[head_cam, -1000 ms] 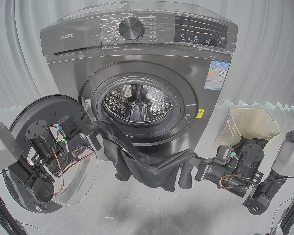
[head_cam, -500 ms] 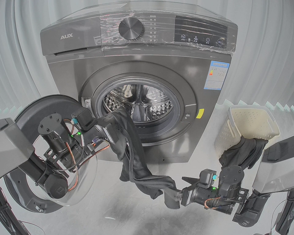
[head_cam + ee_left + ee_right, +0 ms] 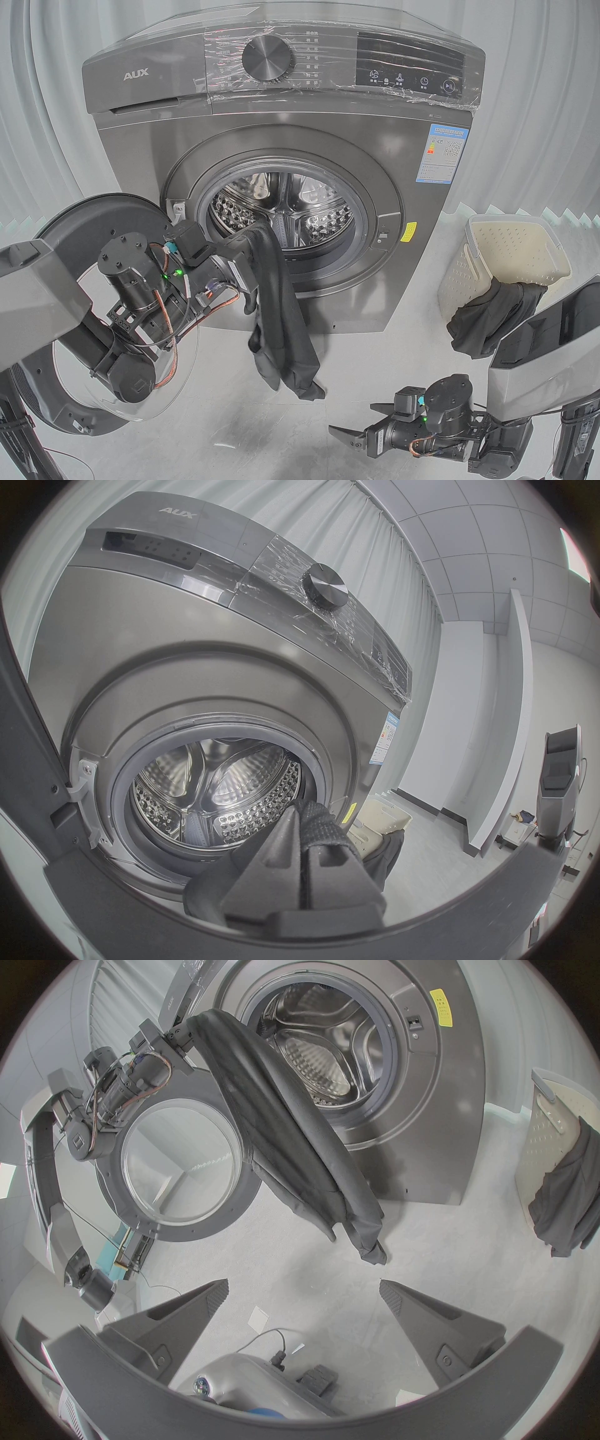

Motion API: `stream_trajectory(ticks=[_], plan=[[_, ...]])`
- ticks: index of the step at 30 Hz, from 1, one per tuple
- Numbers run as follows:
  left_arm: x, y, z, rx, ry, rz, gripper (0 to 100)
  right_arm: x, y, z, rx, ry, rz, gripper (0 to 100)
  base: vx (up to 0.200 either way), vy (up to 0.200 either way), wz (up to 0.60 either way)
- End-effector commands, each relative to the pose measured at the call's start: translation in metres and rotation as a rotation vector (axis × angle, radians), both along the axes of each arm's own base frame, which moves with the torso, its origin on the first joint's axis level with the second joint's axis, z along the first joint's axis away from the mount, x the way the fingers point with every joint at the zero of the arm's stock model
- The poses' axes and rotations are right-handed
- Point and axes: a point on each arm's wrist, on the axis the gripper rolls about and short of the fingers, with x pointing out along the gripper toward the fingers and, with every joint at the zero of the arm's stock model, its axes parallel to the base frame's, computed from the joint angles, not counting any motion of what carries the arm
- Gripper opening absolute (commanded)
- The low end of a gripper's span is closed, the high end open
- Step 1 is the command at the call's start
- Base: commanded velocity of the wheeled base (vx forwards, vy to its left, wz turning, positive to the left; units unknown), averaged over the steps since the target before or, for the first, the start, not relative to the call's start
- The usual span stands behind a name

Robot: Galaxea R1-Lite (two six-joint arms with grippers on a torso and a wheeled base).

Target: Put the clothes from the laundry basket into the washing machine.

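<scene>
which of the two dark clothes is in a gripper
The dark garment hanging by the washing machine opening, clamped in the left gripper; the other garment drapes over the laundry basket rim, untouched.

The washing machine was dark metallic grey all over, with a near-black knob and a shiny silver drum dotted with rows of small holes. On the front it had a blue label and a little yellow sticker. The black garment was plain, no print, and so was the second dark garment. The laundry basket was cream with a perforated dot pattern. The left gripper and right gripper were both dark grey, with a copper-coloured cable on the left arm. The curtain was pale grey-white and the floor light grey.
</scene>
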Motion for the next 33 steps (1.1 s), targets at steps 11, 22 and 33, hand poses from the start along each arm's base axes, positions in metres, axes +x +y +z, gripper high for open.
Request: stream_trajectory(ticks=[11, 22, 33], plan=[[-0.010, -0.016, 0.001, -0.002, -0.002, -0.052, 0, 0.081, 0.037, 0.010, 0.101, -0.280, -0.048, 100, 0.000, 0.000, 0.00], [-0.012, -0.019, 0.002, -0.007, -0.006, -0.061, 0, 0.111, 0.063, 0.003, 0.141, -0.364, -0.022, 100, 0.000, 0.000, 0.00], [-0.015, -0.024, 0.002, -0.006, -0.007, -0.076, 0, 0.133, 0.080, -0.017, 0.138, -0.423, -0.004, 100, 0.000, 0.000, 0.00]])
